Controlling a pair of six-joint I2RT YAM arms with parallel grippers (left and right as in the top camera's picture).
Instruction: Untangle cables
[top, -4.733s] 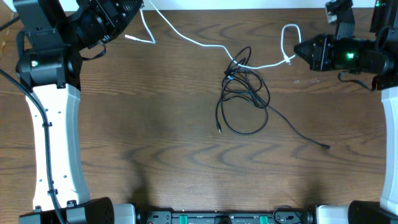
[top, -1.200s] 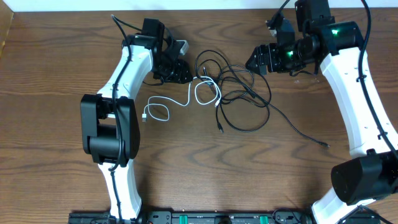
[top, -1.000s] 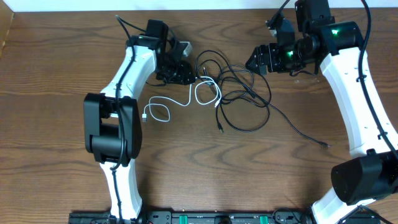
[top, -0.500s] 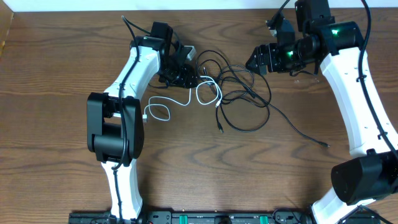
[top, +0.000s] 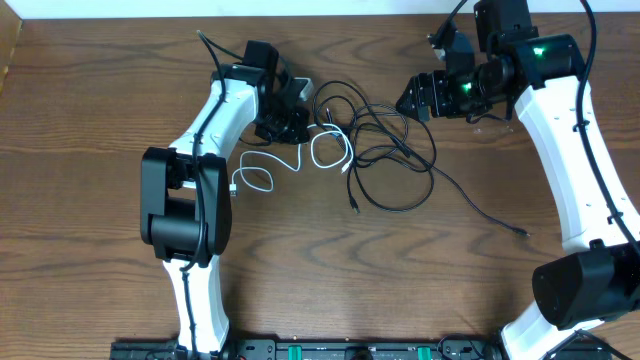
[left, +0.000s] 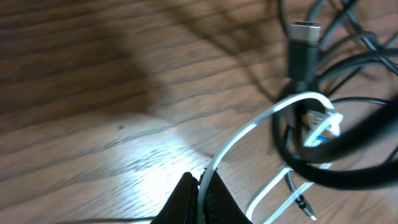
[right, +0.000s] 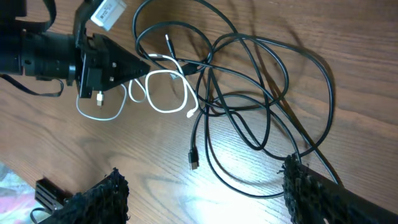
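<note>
Table (top: 100, 250): dark wood-grain surface; it fills all three views.
Loose black end (top: 524, 234): small plug at the lower right of the overhead frame, trailing from the tangle, well apart from both grippers.
White cable (top: 300, 163): left of centre in the overhead frame. Its plug end lies at lower left, and its small loops run right until they touch the black cables.
Black cables (top: 392, 142): overlapping loops bunched at centre, between the two grippers.
Left gripper (top: 297, 127): upper centre-left, lowered to the table; jaws closed on the white cable.
Left wrist view only: fingertips (left: 184, 193) pinch the white strand at the bottom edge. Beyond it, a dark plug (left: 303, 43) with a metal tip lies blurred among black loops.
Right gripper (top: 407, 100): upper right, at the tangle's edge; jaws wide apart, holding nothing.
Right wrist view only: the spread fingers (right: 102, 196) sit at the lower corners, with the whole tangle in frame above and between them and the left gripper at upper left.
</note>
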